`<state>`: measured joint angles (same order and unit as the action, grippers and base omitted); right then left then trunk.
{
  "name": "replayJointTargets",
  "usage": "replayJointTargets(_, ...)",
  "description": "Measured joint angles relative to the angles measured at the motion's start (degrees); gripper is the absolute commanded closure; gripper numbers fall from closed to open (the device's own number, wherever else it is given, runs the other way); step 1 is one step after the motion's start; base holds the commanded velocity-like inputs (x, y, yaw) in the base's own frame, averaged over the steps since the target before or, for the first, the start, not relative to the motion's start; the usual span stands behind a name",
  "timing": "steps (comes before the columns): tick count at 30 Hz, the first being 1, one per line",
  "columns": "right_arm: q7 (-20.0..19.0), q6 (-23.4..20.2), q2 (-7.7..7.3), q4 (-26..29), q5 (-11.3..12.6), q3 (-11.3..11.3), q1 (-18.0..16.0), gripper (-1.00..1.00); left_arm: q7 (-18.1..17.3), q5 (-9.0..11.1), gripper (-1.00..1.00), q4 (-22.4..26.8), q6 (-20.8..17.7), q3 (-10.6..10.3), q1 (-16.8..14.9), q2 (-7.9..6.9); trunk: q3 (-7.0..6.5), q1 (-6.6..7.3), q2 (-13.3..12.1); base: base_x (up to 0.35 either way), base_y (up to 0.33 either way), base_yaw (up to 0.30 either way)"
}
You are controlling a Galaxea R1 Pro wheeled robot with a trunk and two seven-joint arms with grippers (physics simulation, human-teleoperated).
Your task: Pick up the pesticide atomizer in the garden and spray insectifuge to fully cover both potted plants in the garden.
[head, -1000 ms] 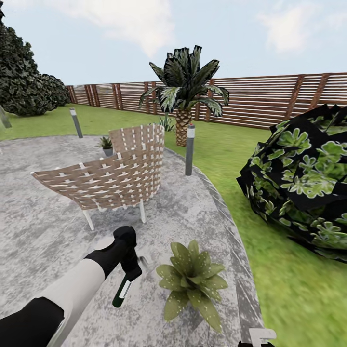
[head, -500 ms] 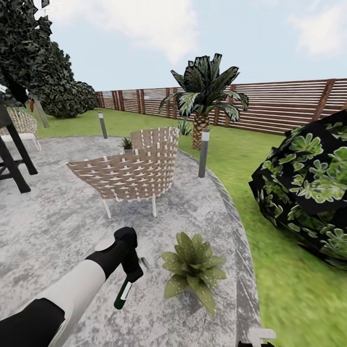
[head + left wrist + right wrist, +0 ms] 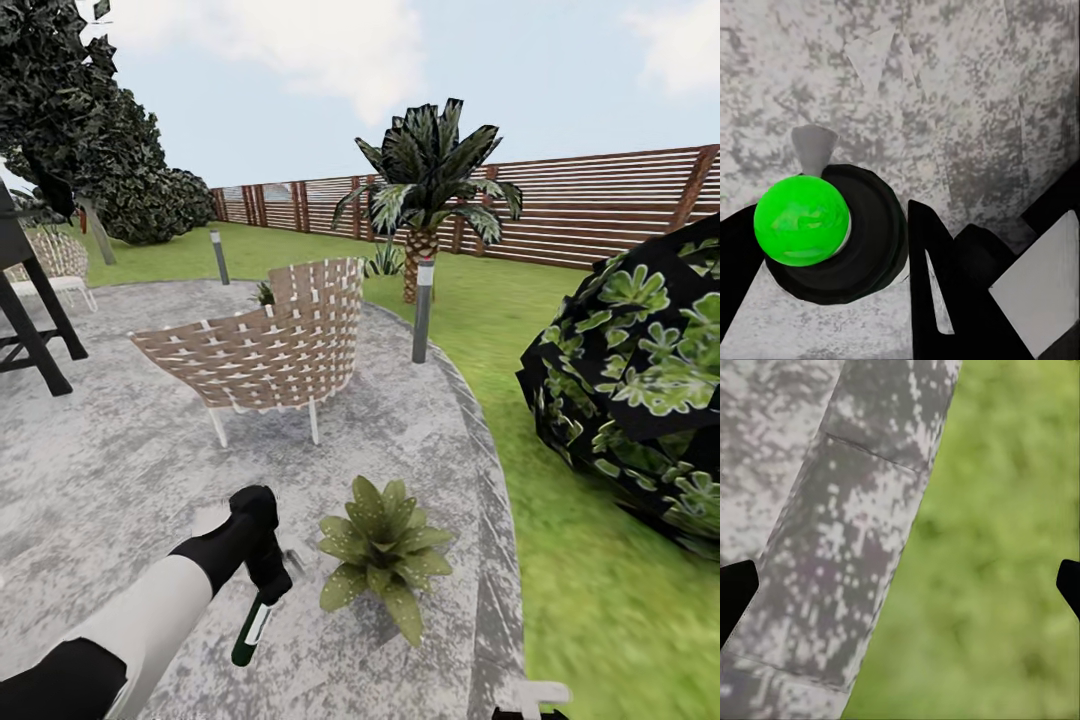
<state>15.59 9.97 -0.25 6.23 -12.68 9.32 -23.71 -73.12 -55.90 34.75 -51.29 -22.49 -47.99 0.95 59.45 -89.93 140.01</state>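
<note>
- Left end effector (image 3: pixel 268 582) is clamped on the pesticide atomizer (image 3: pixel 250 630), the dark-green bottle hanging tilted above the stone patio (image 3: pixel 110 470).
- From the left wrist, the pesticide atomizer (image 3: pixel 802 221) shows a bright green round end, grey nozzle beside it.
- One potted plant (image 3: pixel 382 550) sits on the patio just beside the bottle.
- The second potted plant (image 3: pixel 264 293) peeks out behind the woven chair (image 3: pixel 265 350).
- Right end effector (image 3: pixel 900 585): dark fingertips at both edges of the right wrist view, spread wide, nothing between, over the patio rim and lawn (image 3: pixel 997 547).
</note>
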Motion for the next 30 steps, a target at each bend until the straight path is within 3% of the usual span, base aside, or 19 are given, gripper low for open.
replayJointTargets(2, 0.03, 0.04, 0.16, 0.08, 0.04, 0.03, 0.01, -1.00, 0.01, 0.01, 1.00, 0.09, 0.33, 2.45, 0.15, -0.05, 0.00, 0.00, 0.00, 0.000, -0.001, 0.072)
replayJointTargets(3, 0.04, 0.02, 0.23, 0.24, 0.06, 0.10, 0.01, -1.00, 2.02, -0.04, 1.00, 0.14, 1.37, 4.30, 0.19, 0.22, 0.00, 0.00, 0.00, 0.000, 0.000, 0.006)
replayJointTargets(6, 0.04, 0.09, 0.24, 0.26, 0.06, 0.08, 0.02, -1.00, 4.64, 0.16, 1.00, 0.15, 1.50, 4.72, 0.20, 0.48, 0.00, 0.00, 0.00, 0.000, 0.000, 0.007)
replayJointTargets(18, 0.04, 1.49, -0.31, 0.15, -0.18, -0.05, 0.02, -1.00, 4.76, 0.17, 1.00, 2.43, 1.50, 4.62, 0.20, 0.02, -0.06, -0.04, 0.00, -0.323, 0.000, 0.031)
replayJointTargets(20, 0.04, 1.61, -0.19, 0.23, -0.09, 0.03, 0.01, -1.00, 4.76, 0.18, 1.00, 2.44, 1.50, 5.32, 0.20, -0.04, -0.06, -0.03, 0.00, -0.337, 0.000, 0.000)
replayJointTargets(21, -0.04, 1.67, 0.07, 0.26, -0.03, 0.00, 0.01, -1.00, 4.86, 0.13, 1.00, 2.42, 2.24, 7.75, 0.19, -0.15, -0.06, -0.03, 0.00, -0.337, 0.000, 0.000)
replayJointTargets(24, -0.42, 1.68, -0.08, 0.37, -0.28, -0.34, 0.00, -1.00, 5.25, 0.07, 1.00, 1.87, 6.76, 8.88, 0.44, -0.74, -0.06, -0.04, 0.00, -0.337, 0.000, 0.000)
replayJointTargets(26, -0.72, 1.63, -0.10, 0.65, -0.47, -1.58, 0.00, -1.00, 5.51, 0.12, 1.00, 1.93, 7.57, 10.73, 0.98, -0.83, -0.06, -0.04, 0.00, -0.329, 0.000, 0.000)
replayJointTargets(29, -5.75, 1.67, -0.20, 6.56, -2.74, -8.05, -0.06, -1.00, 7.48, 0.04, 1.00, 1.74, 13.85, 15.44, 1.62, -0.89, -0.06, -0.03, 0.00, -0.260, 0.000, 0.000)
replayJointTargets(30, -8.11, 1.68, -0.22, 8.24, -3.13, -9.03, -0.07, -1.00, 8.07, 0.01, 1.00, 1.70, 15.81, 16.86, 2.12, -0.88, -0.06, -0.02, 0.00, -0.127, 0.000, 0.000)
